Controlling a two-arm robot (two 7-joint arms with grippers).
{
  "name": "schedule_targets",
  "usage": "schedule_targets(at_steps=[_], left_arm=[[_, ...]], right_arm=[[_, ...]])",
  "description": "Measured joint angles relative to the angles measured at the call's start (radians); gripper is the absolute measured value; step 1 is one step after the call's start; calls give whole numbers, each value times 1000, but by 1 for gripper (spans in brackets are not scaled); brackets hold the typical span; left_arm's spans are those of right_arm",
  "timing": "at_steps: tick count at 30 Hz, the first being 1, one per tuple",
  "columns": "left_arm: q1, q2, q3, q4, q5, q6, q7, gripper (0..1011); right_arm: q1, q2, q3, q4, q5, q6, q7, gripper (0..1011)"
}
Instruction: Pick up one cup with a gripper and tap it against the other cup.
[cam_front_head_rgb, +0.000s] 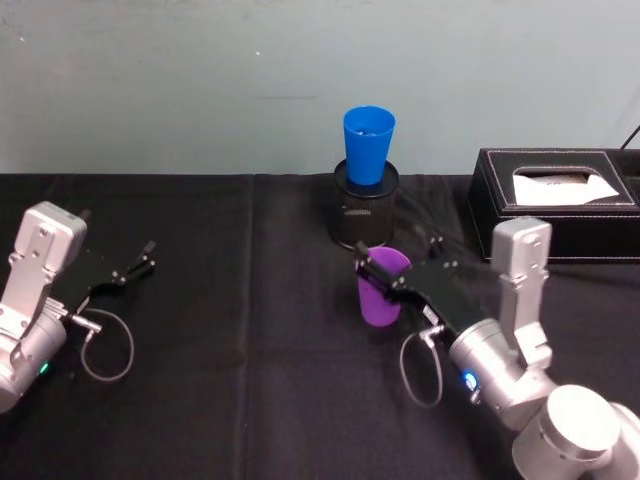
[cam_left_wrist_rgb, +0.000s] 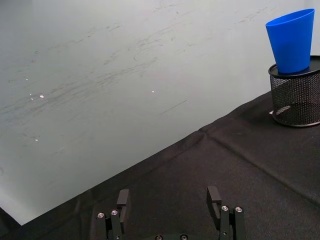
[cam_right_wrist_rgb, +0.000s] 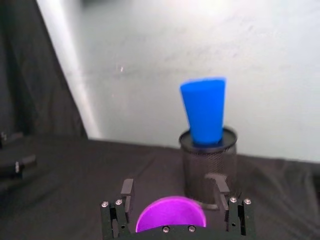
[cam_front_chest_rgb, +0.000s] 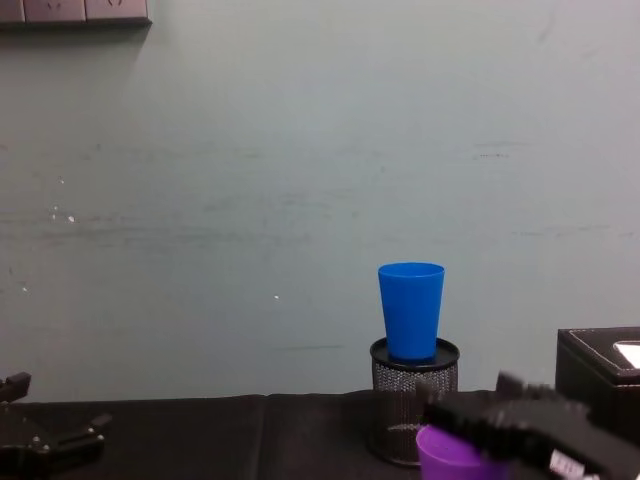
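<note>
The right gripper (cam_front_head_rgb: 385, 283) has its fingers (cam_right_wrist_rgb: 126, 192) open close to the purple cup (cam_front_head_rgb: 381, 298), near the rim. They are not gripping it.

The purple cup stands upright on the tabletop (cam_front_head_rgb: 250, 400), just in front of the black mesh holder (cam_front_head_rgb: 364, 210). The blue cup (cam_front_head_rgb: 368, 145) sits upright in the top of that holder, farther back and higher than the purple cup.

Handling judgement: the purple cup appears to be thin, smooth plastic, so it is likely light, somewhat flexible and slippery. A grip across the upper wall suits the taper; excess force may deform it.

Clearances: the tap requires a lift and a short move away from the robot. The blue cup looks loosely seated, so a hard tap could tip it. A black tissue box (cam_front_head_rgb: 555, 200) stands to the right of the holder, near the right arm. Open tabletop lies to the left.

The left gripper (cam_front_head_rgb: 135, 262) rests at the left of the tabletop with its fingers (cam_left_wrist_rgb: 213, 195) spread wide, holding nothing.
</note>
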Motion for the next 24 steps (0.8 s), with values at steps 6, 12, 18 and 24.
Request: schedule_targets(at_steps=[6, 12, 18, 24], left_arm=[[0, 0, 0, 0, 0, 0, 0, 1000], [0, 0, 0, 0, 0, 0, 0, 1000], [0, 0, 0, 0, 0, 0, 0, 1000], [0, 0, 0, 0, 0, 0, 0, 1000]], right_arm=[[-42, 10, 35, -140, -11, 46, -68, 1000], [-57, 28, 57, -215, -70, 138, -140, 1000], [-51, 38, 87, -225, -123, 217, -188, 1000], [-33, 28, 95, -159, -194, 199, -238, 1000]])
